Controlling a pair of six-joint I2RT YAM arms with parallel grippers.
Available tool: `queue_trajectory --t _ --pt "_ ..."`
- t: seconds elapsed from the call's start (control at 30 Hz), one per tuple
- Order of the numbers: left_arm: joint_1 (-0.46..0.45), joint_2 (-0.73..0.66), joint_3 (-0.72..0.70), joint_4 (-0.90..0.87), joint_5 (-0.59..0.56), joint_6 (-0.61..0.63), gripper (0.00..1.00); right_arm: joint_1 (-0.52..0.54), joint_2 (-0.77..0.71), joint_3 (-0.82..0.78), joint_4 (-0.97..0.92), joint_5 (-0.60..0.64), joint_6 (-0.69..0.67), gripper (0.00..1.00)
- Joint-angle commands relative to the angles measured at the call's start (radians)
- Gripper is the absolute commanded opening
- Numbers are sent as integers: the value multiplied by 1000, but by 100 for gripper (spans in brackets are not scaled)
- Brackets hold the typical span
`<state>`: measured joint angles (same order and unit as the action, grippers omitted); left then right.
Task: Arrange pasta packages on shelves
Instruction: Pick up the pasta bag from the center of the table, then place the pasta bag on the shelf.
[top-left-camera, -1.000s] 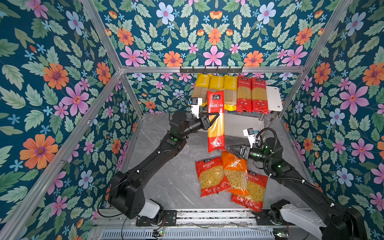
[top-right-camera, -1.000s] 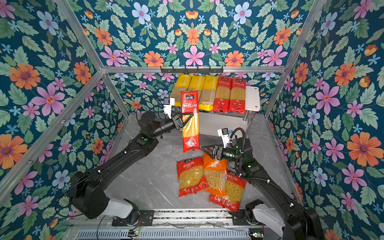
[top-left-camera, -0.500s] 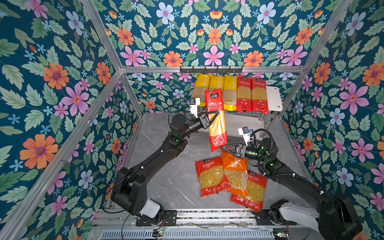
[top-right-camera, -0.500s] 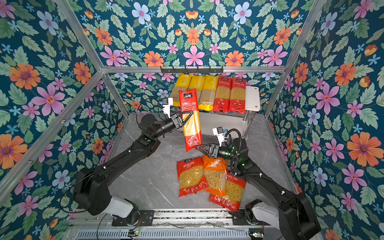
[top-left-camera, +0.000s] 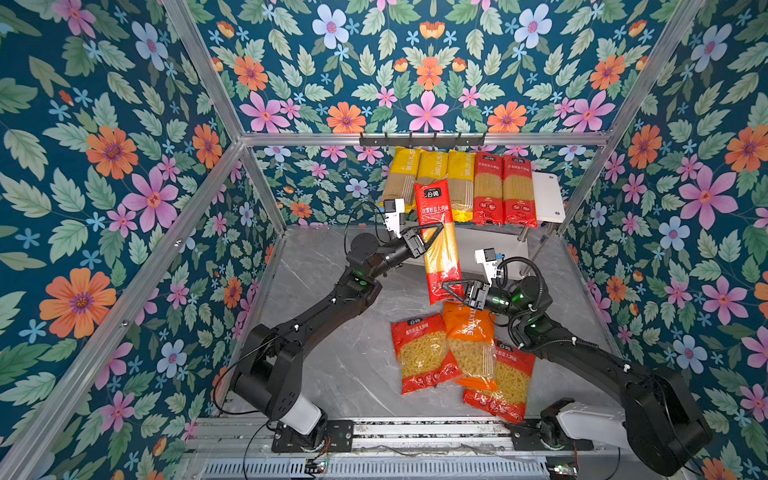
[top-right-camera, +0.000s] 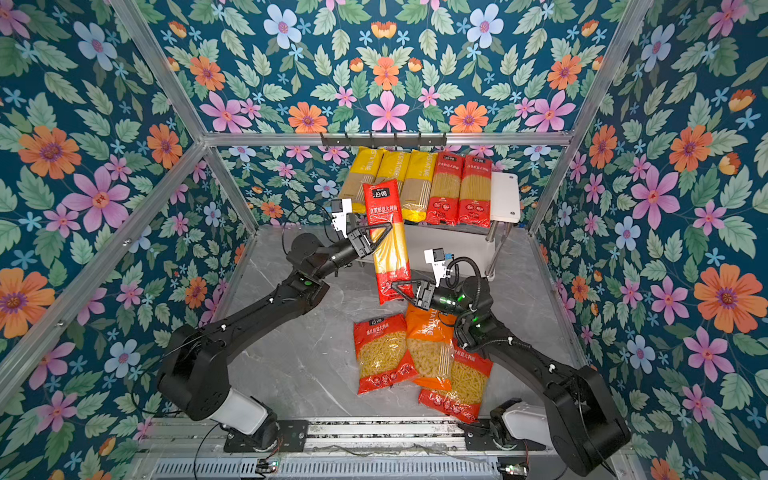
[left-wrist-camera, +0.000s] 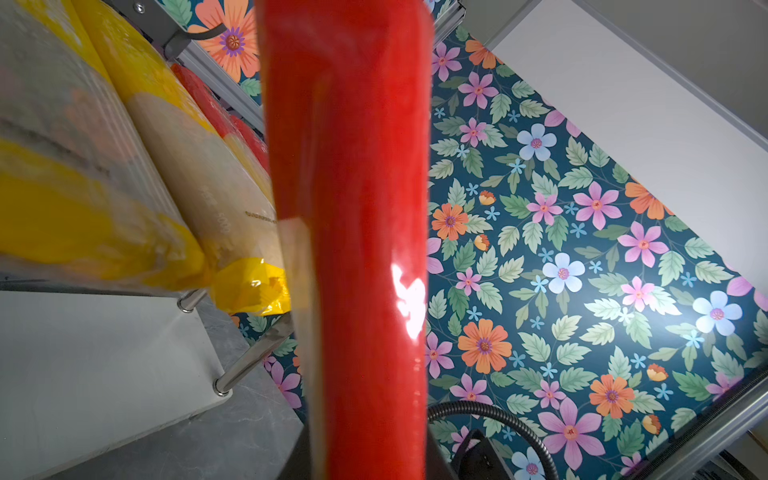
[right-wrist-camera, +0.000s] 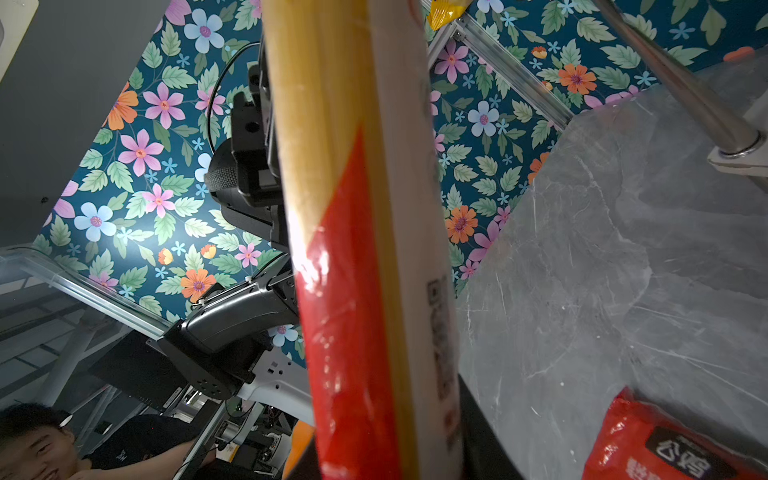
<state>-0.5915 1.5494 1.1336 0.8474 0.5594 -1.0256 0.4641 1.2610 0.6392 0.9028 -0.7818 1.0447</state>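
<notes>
A long red spaghetti pack (top-left-camera: 441, 253) (top-right-camera: 388, 253) hangs upright in the air in front of the shelves (top-left-camera: 548, 199) (top-right-camera: 505, 195). My left gripper (top-left-camera: 432, 235) (top-right-camera: 382, 235) is shut on its middle, and the red film (left-wrist-camera: 353, 208) fills that wrist view. My right gripper (top-left-camera: 449, 291) (top-right-camera: 399, 289) is closing on the pack's lower end (right-wrist-camera: 357, 311), one finger on each side. On the top board lean three yellow packs (top-left-camera: 432, 174) and two red packs (top-left-camera: 503, 191).
Three short-pasta bags lie on the grey table in front: a red bag (top-left-camera: 424, 353), an orange bag (top-left-camera: 469, 340) and another red bag (top-left-camera: 505, 382), right under my right arm. A black hook rail (top-left-camera: 422, 139) runs above the shelves. The top board's right end is bare.
My right gripper moved left to the pack's lower end and is closing on it. The left gripper kept its hold on the pack.
</notes>
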Motion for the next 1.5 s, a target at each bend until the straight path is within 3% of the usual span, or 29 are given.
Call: queue_trajectory --t 0.0,0.2,0.43,0.53,0.67,1.03,1.23,1.37,1.47 --pt "-4 -16 -3 134 -7 -23 12 3 26 22 168 29 68 32" --pt "-4 -20 10 101 -3 -10 21 5 14 31 176 45 71 19" --pt "-2 -48 24 -12 -11 71 56 -12 -62 91 -11 23 11 8" --pt "1 -81 16 -122 -45 147 65 -58 -100 137 -127 -3 5 1" --pt "5 -129 -11 -239 -98 228 73 -142 -164 208 -281 -53 -10 0" --pt "15 -168 -83 -259 -90 278 75 -412 -196 519 -777 -132 -75 0" --pt "27 -211 -184 -241 -103 294 75 -664 -111 721 -1006 -218 -54 0" --pt "50 -236 -239 -229 -96 293 75 -731 -35 900 -1297 -203 -189 0" --pt "65 -256 -269 -224 -91 293 75 -741 15 978 -1417 -159 -268 0"
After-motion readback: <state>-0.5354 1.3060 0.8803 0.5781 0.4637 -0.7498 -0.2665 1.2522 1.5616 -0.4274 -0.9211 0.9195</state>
